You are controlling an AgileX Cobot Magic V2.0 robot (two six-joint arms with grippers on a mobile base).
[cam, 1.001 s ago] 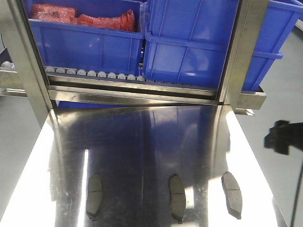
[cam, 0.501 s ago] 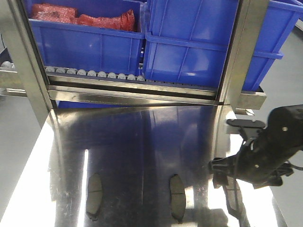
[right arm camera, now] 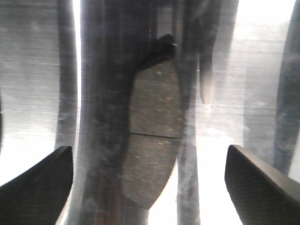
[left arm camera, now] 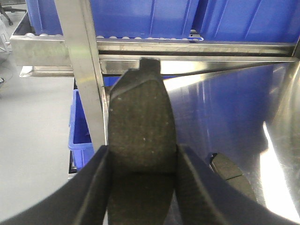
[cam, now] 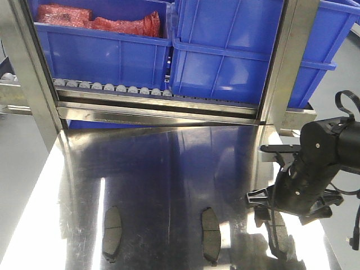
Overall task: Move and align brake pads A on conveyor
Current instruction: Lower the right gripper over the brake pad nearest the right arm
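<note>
Three brake pads lie on the shiny steel tabletop (cam: pixel 169 169) near its front edge: a left pad (cam: pixel 112 232), a middle pad (cam: pixel 210 235), and a right pad (cam: pixel 279 239) partly hidden under my right arm. My right gripper (cam: pixel 269 212) hovers over that right pad. In the right wrist view the pad (right arm camera: pixel 152 136) lies flat between the wide-open fingers (right arm camera: pixel 40 187), untouched. My left gripper (left arm camera: pixel 141 152) is shut on a fourth brake pad (left arm camera: pixel 140 117), held off the table's left side; it does not show in the front view. The conveyor is behind the table.
Two blue bins (cam: pixel 101 53) (cam: pixel 225 62) stand on a row of small silver rollers (cam: pixel 112 88) behind the table, the left one holding red bagged items (cam: pixel 95 19). Steel frame posts (cam: pixel 31 73) (cam: pixel 281 67) flank them. Another pad (left arm camera: pixel 227 171) and a lower blue bin (left arm camera: pixel 79 126) show in the left wrist view.
My right arm has come in from the right edge and now sits over the right pad, covering part of it. The pads on the table have not moved.
</note>
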